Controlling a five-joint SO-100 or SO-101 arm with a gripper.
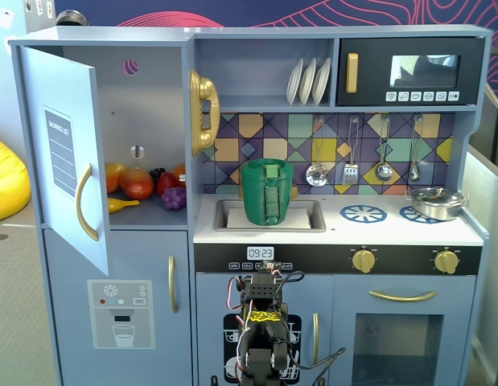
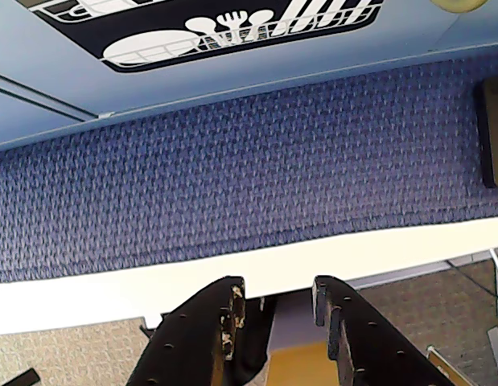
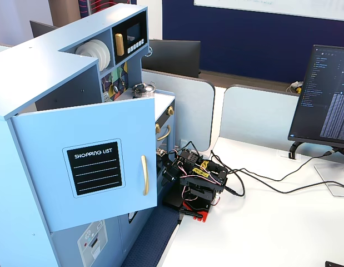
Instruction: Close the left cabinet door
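Left door (image 1: 67, 153) swung open at far left, arm folded low on desk (image 3: 272, 222), fingers (image 2: 274, 310) slightly apart, nothing held.

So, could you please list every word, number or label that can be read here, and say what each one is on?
"SHOPPING LIST": black chalkboard panel on the open left cabinet door.
"09:23": clock display below the sink.
Microwave buttons, the buttons under the clock, the dispenser graphic and the monitor text: too small to read.
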